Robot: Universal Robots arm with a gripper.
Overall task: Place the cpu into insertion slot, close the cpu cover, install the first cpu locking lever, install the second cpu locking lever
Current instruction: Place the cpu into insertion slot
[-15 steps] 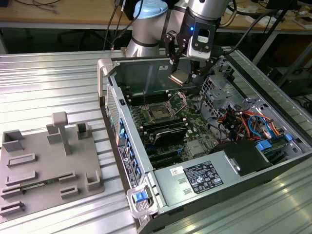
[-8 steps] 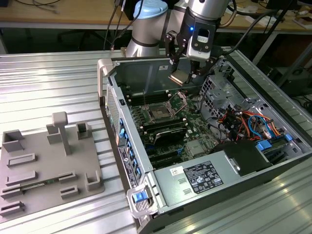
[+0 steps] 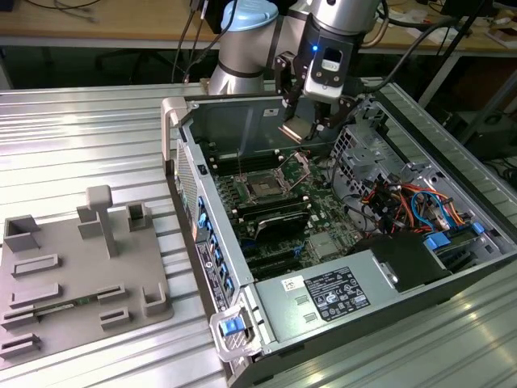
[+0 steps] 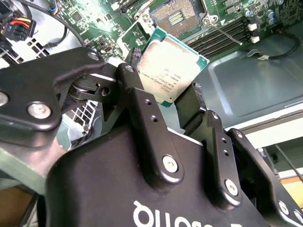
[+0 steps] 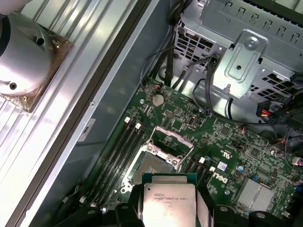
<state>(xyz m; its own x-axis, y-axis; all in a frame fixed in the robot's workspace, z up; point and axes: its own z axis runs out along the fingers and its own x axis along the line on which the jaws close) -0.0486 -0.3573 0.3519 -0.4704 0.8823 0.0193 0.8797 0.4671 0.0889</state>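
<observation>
The open computer case (image 3: 206, 210) lies on the ribbed tabletop (image 3: 81, 137) with its green motherboard (image 3: 327, 242) exposed inside. Toward the case's far wall sits the one insertion slot (image 3: 265, 187), its contact field uncovered. Its one cpu cover (image 3: 297, 167) stands tilted up just beside it. My arm reaches down over that far wall. My tool (image 3: 300, 121) pinches the single cpu (image 3: 294, 129) by two opposite edges, in the air above the slot and apart from the cover.

We see bright, even light from above. In the exterior view, pale glare streaks the ribbed tabletop (image 3: 81, 137) and the computer case (image 3: 242, 121) interior lies shadowed. In the second wrist view, the cpu (image 4: 168, 71) gleams washed-out.
</observation>
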